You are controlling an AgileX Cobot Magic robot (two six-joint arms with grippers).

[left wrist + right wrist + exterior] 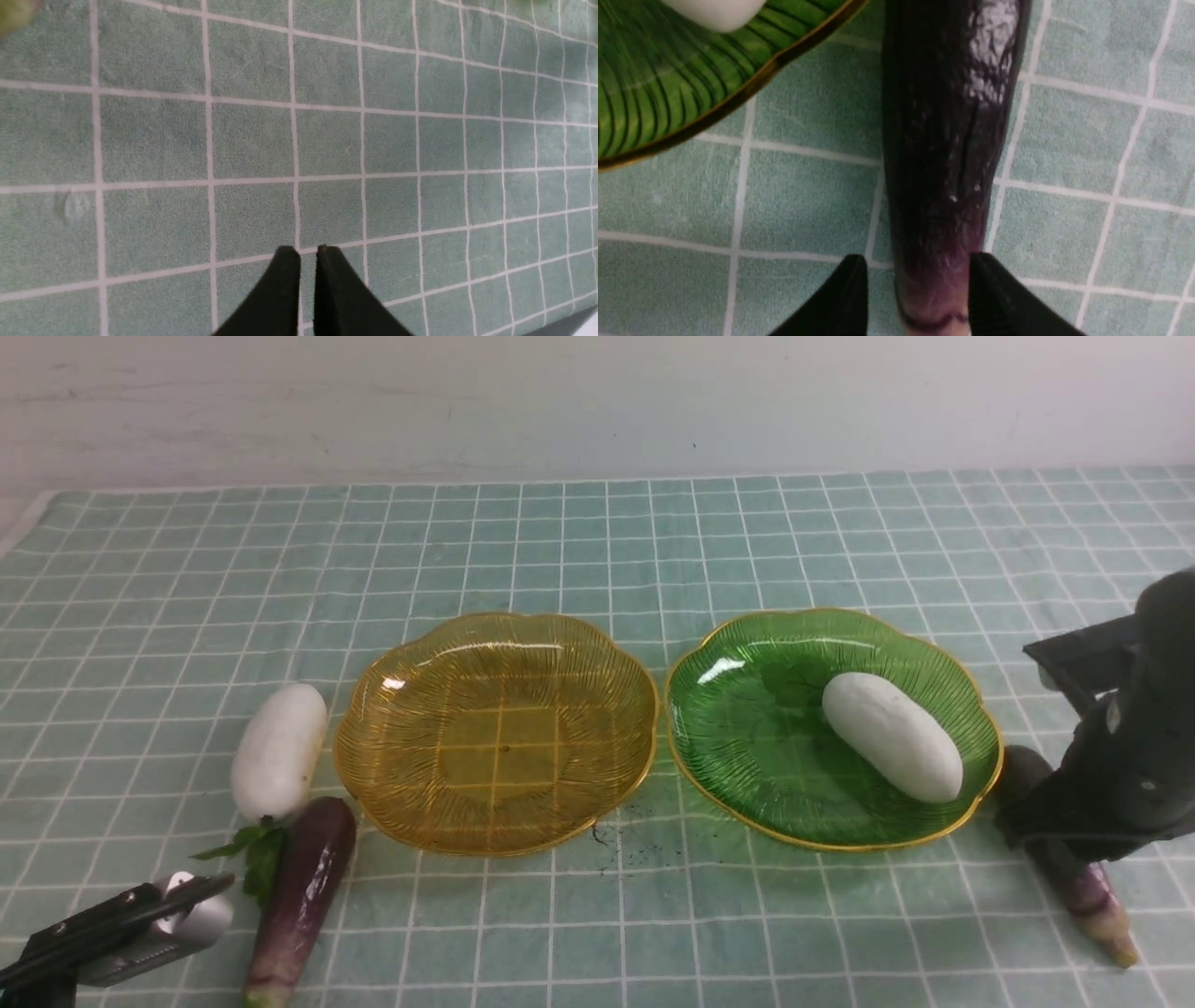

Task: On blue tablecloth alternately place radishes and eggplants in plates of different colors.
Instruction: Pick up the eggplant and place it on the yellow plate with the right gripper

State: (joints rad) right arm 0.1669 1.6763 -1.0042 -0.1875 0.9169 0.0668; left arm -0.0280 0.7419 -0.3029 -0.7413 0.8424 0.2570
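Radish [892,735] lies in the green plate [747,737]. Right hand [917,263] straddles the right eggplant [943,140] on the blue tablecloth [1069,149] beside that plate, jaws apart, seemingly not pinching it. Left hand [308,252] is closed.

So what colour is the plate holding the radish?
The plate is translucent green with a gold rim; the front view shows it best.

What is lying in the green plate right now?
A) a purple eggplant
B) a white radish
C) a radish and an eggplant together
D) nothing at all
B: a single white radish lies inside the green plate, with nothing else in it.
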